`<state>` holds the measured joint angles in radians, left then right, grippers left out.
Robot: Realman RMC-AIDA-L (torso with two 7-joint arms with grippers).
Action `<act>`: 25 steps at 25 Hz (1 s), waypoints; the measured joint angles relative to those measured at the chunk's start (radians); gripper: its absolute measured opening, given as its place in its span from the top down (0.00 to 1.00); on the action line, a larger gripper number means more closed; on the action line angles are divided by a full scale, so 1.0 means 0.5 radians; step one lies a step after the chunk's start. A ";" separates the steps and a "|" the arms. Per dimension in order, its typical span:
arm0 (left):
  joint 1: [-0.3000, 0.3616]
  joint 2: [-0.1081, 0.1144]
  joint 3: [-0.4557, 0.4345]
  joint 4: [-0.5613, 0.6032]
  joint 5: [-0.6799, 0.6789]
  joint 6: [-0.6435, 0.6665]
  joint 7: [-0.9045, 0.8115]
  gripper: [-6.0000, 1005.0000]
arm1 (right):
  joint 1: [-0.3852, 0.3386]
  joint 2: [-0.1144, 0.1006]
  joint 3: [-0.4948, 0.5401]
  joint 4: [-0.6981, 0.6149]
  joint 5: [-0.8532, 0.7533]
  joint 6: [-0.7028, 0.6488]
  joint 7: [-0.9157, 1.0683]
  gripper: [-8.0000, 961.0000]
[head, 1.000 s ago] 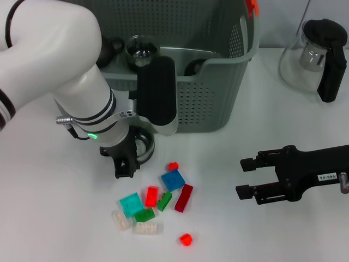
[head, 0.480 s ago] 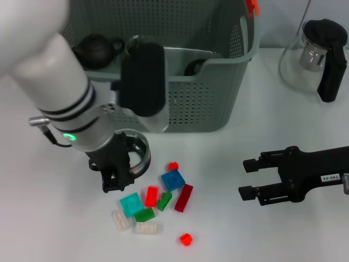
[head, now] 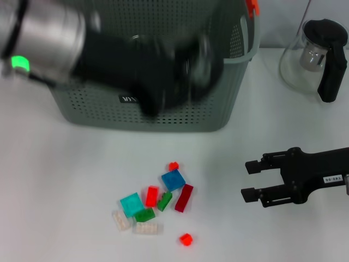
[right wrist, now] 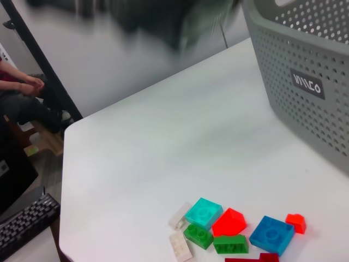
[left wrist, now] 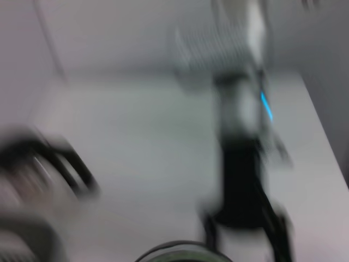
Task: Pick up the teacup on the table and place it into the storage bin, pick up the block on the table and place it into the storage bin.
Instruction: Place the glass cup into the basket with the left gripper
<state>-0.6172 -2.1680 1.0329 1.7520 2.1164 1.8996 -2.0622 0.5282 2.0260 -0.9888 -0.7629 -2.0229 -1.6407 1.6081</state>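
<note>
Bin (head: 218,103): grey-green perforated basket, orange clip (head: 252,6) on its far right rim, black label (head: 127,99) on its near wall; stands on the white table (head: 65,180) and serves as the landmark for all entries below

Left gripper (head: 163,76): a dark blur over the bin's near wall and rim, with the silver wrist and its green light (head: 20,63) toward the bin's left end. Cannot tell how far the claw is spread; most likely holding something

Teacup: a faint round glassy shape shows in the blur over the bin's rim; most likely gripped by the left claw

Blocks (head: 155,204): loose cluster on the table in front of the bin, well apart from it. Blue block (head: 173,180), teal (head: 131,204), red (head: 151,196), dark red (head: 184,197), two green, two clear, and small red pieces at the cluster's near and far ends

Right gripper (head: 252,180): black, low over the table to the right of the blocks, in front of the bin's right corner; claw spread apart, holding nothing

Glass pot (head: 313,52): black lid and handle, right of the bin
</note>
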 joint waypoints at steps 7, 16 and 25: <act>-0.254 0.094 -0.199 -0.491 0.161 -0.667 -0.105 0.95 | 0.012 -0.003 -0.004 0.001 -0.001 -0.040 0.028 0.19; -0.641 0.266 -0.171 -1.531 0.504 -1.482 -0.090 0.95 | 0.037 -0.006 -0.004 0.000 -0.026 -0.061 0.098 0.19; -0.808 0.161 -0.021 -1.934 0.876 -2.023 -0.122 0.95 | 0.061 -0.006 -0.008 0.000 -0.029 -0.063 0.109 0.19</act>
<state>-1.0215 -2.0874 1.0226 0.7852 2.5545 0.8881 -2.1231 0.5586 2.0233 -0.9925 -0.7629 -2.0373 -1.6722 1.6626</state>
